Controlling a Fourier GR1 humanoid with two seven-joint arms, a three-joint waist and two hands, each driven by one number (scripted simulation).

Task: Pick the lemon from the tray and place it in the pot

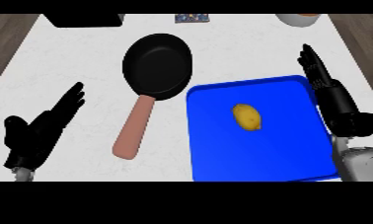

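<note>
- The lemon [247, 117] lies on its side near the middle of the blue tray [218, 144], apart from every rim. It is touched by neither hand, so the pick is judged not yet begun.
- The right hand [335, 99] is held at the tray's right edge, over or just beside the rim. Its fingers are straight and pointed away from the robot, and nothing is held in it. Being the nearer hand, it is judged to be the one meant for the grasp, and the straight fingers allow the fruit to be enclosed.
- The left hand [36, 134] is shown at the lower left of the counter [73, 60], well apart from the tray. Its fingers are straight and slightly spread, with nothing held, and it is taken to be resting out of the way.
- A black pan [158, 67] with a pale reddish handle [135, 129] is set just beside the tray's far left corner, mouth up, with nothing seen inside. It is the nearest vessel that can be taken for the pot named in the task. The handle is turned toward the robot, so the pan's side facing the tray is not blocked.
- A short sideways carry is therefore expected. As the pan's wall looks low, the rounded lemon could roll if it is released from high up.
</note>
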